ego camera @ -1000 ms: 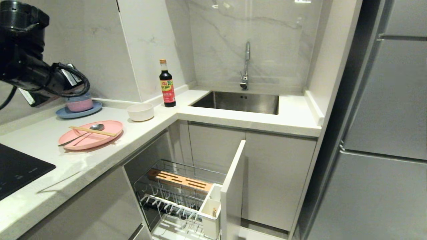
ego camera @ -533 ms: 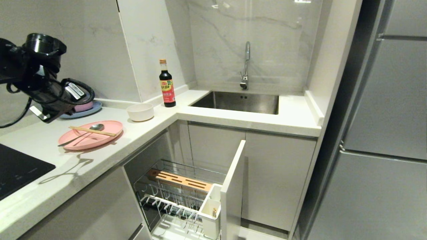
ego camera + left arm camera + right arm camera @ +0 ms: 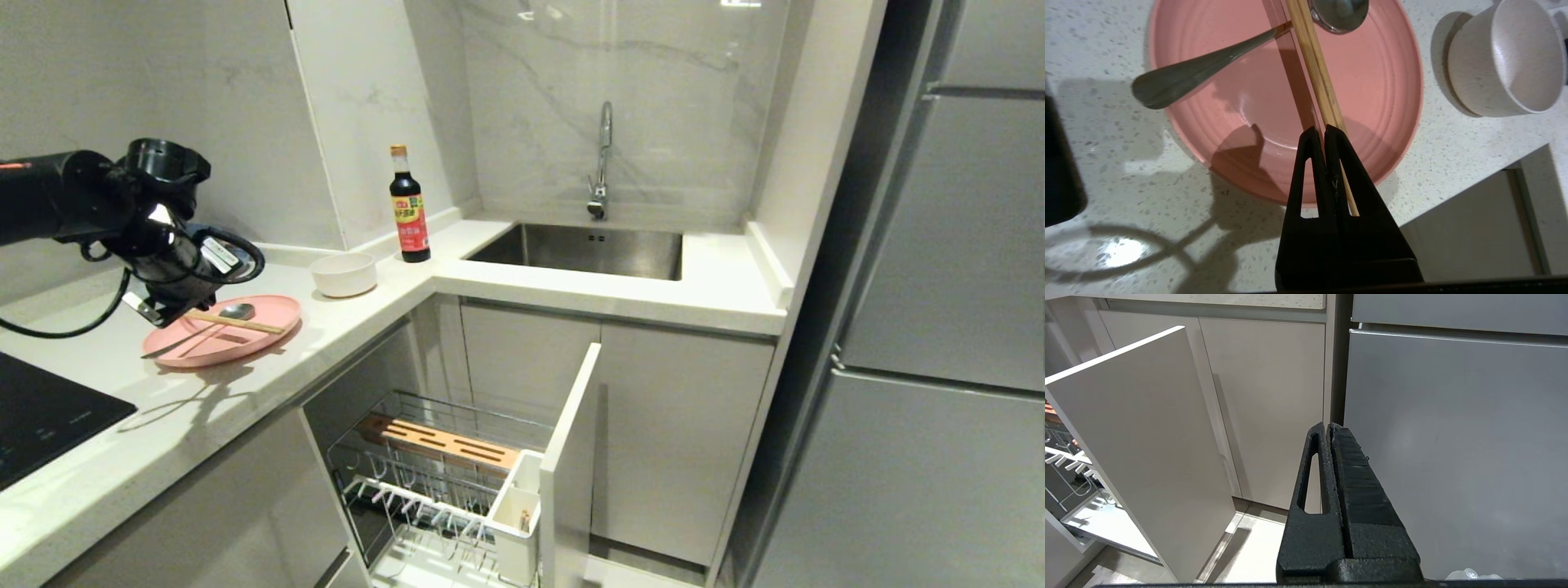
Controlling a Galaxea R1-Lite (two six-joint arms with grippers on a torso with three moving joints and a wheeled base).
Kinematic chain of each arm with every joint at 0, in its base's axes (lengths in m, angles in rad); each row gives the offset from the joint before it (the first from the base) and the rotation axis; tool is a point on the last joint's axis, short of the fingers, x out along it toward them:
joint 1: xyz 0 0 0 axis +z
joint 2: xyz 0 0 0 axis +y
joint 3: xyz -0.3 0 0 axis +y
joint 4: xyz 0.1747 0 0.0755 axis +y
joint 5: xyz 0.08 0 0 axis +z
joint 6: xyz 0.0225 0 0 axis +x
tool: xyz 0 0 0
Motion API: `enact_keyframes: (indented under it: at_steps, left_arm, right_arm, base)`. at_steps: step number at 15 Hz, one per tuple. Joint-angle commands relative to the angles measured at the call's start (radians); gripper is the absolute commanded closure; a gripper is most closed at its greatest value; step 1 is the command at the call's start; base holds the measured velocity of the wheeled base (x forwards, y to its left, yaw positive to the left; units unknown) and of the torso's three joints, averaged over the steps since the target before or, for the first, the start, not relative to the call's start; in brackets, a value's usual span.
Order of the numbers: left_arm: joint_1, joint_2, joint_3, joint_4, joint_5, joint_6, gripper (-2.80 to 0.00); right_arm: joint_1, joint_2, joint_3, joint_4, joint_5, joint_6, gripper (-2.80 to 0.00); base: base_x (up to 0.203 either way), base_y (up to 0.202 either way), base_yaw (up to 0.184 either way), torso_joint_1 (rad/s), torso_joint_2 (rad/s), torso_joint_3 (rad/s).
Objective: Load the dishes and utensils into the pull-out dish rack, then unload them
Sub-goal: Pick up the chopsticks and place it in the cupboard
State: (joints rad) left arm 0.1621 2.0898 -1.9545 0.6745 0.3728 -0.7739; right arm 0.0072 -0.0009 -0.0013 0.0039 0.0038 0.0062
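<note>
left wrist view alone shows left gripper (image 3: 1324, 130) jaws pressed together.

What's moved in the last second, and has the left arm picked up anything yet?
The left gripper has swung down and rightward from above the stacked bowls to hover shut over the pink plate, beside the chopsticks; nothing is held. Chopsticks, spoon, white bowl and dish rack are unmoved.

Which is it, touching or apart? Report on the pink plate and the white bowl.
Apart. The left wrist view shows a strip of bare countertop between the pink plate and the white bowl.
</note>
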Motion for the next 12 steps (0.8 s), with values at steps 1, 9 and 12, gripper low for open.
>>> enact_keyframes:
  at_steps: [1,9,12]
  left_arm:
    - [-0.001,0.037,0.000,0.001,0.005,-0.007,0.00]
    - [-0.006,0.062,0.000,-0.021,0.032,-0.006,-2.80]
    - [-0.011,0.078,-0.001,-0.021,0.042,0.004,-2.80]
  right_arm:
    - [0.000,0.001,0.001,0.000,0.000,0.000,0.00]
    - [0.000,0.000,0.000,0.000,0.001,0.000,0.00]
    - [0.000,0.000,0.000,0.000,0.000,0.000,0.00]
  base:
    - [0.000,0.000,0.000,0.000,0.00,0.000]
    - [0.000,0.000,0.000,0.000,0.00,0.000]
    - [0.000,0.000,0.000,0.000,0.00,0.000]
